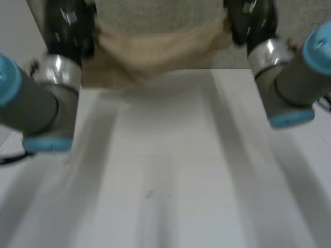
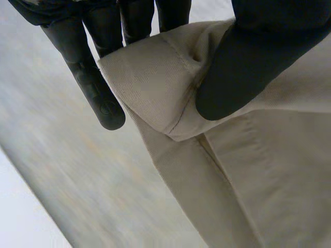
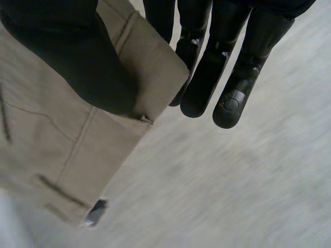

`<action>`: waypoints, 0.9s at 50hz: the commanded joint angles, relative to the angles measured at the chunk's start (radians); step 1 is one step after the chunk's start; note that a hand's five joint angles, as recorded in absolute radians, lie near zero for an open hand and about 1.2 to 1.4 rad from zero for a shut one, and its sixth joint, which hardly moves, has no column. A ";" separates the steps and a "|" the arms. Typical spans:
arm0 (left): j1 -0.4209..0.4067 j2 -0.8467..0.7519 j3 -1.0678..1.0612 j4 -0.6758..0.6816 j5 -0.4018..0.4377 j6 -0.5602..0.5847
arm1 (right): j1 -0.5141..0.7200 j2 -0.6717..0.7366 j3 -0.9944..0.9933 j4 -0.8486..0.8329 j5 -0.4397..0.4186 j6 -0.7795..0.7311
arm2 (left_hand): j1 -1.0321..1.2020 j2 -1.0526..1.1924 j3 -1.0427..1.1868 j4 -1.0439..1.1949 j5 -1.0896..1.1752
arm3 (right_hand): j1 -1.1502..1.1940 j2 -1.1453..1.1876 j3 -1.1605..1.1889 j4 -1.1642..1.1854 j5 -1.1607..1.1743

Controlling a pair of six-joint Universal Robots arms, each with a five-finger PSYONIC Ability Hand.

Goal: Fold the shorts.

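While the white counter [image 1: 165, 170] takes up most of the head view, we see the left arm [image 1: 36, 108] and the right arm [image 1: 295, 88] reaching toward its far edge, one at each side. Beige shorts [image 1: 160, 46] stretch between them there and sag in the middle; we cannot tell whether the lower edge touches the counter.

We mark the left hand [image 2: 248, 67] as clamped on the shorts. Its thumb presses onto a folded, seamed corner, and its fingers [image 2: 98, 93] run straight behind it, one of them clear beside the cloth edge. From that corner the fabric hangs away in flat panels.

We mark the right hand [image 3: 88, 67] as clamped on the shorts too, thumb on a stitched band at a corner, fingers [image 3: 207, 82] straight behind and past the cloth edge. Below that thumb we note stitch lines and a small dark spot [image 3: 96, 212] at the cloth's far corner, which we cannot identify.
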 commanded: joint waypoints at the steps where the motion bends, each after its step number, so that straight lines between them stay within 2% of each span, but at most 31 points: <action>1: -0.009 -0.111 -0.187 -0.160 -0.001 -0.068 | 0.001 0.096 0.157 0.184 -0.026 -0.045 | 0.289 0.198 0.206 0.198 0.261 | 0.417 0.225 0.216 0.205 0.232; 5: -0.029 -0.124 -0.227 -0.297 -0.005 -0.073 | -0.001 0.110 0.191 0.390 -0.028 -0.085 | 0.289 0.198 0.206 0.198 0.261 | 0.417 0.225 0.216 0.205 0.232; 12: -0.037 0.002 -0.319 -0.502 -0.002 -0.056 | -0.025 0.047 0.223 0.667 -0.029 -0.100 | 0.289 0.198 0.206 0.198 0.261 | 0.417 0.225 0.216 0.205 0.232; 14: -0.038 0.057 -0.346 -0.603 -0.002 -0.054 | -0.036 0.009 0.243 0.744 -0.031 -0.117 | 0.289 0.198 0.206 0.198 0.261 | 0.417 0.225 0.216 0.205 0.232; 16: -0.037 0.111 -0.378 -0.701 -0.001 -0.056 | -0.047 -0.044 0.280 0.838 -0.042 -0.163 | 0.289 0.198 0.206 0.198 0.261 | 0.417 0.225 0.216 0.205 0.232; 21: -0.035 0.212 -0.468 -0.837 0.004 -0.033 | -0.082 -0.140 0.382 0.993 -0.077 -0.299 | 0.289 0.198 0.206 0.198 0.261 | 0.417 0.225 0.216 0.205 0.232; 27: -0.044 0.314 -0.602 -0.907 0.010 0.108 | -0.117 -0.303 0.554 1.152 -0.098 -0.473 | 0.289 0.198 0.206 0.198 0.261 | 0.417 0.225 0.216 0.205 0.232; 30: -0.055 0.335 -0.624 -0.909 0.007 0.162 | -0.130 -0.323 0.596 1.169 -0.138 -0.514 | 0.289 0.198 0.206 0.198 0.261 | 0.417 0.225 0.216 0.205 0.232; 34: -0.060 0.326 -0.597 -0.874 0.005 0.222 | -0.134 -0.321 0.593 1.145 -0.195 -0.485 | 0.289 0.198 0.206 0.198 0.261 | 0.417 0.225 0.216 0.205 0.232; 38: -0.060 0.276 -0.496 -0.754 0.005 0.227 | -0.150 -0.279 0.526 1.026 -0.204 -0.337 | 0.289 0.198 0.206 0.198 0.261 | 0.417 0.225 0.216 0.205 0.232; 42: -0.057 0.184 -0.394 -0.576 0.007 0.216 | -0.147 -0.188 0.444 0.882 -0.186 -0.200 | 0.289 0.198 0.206 0.198 0.261 | 0.417 0.225 0.216 0.205 0.232; 43: -0.057 0.130 -0.352 -0.494 0.004 0.214 | -0.147 -0.174 0.430 0.860 -0.178 -0.183 | 0.289 0.198 0.206 0.198 0.261 | 0.417 0.225 0.216 0.205 0.232; 45: -0.055 0.076 -0.313 -0.415 0.007 0.213 | -0.145 -0.153 0.407 0.823 -0.160 -0.163 | 0.289 0.198 0.206 0.198 0.261 | 0.417 0.225 0.216 0.205 0.232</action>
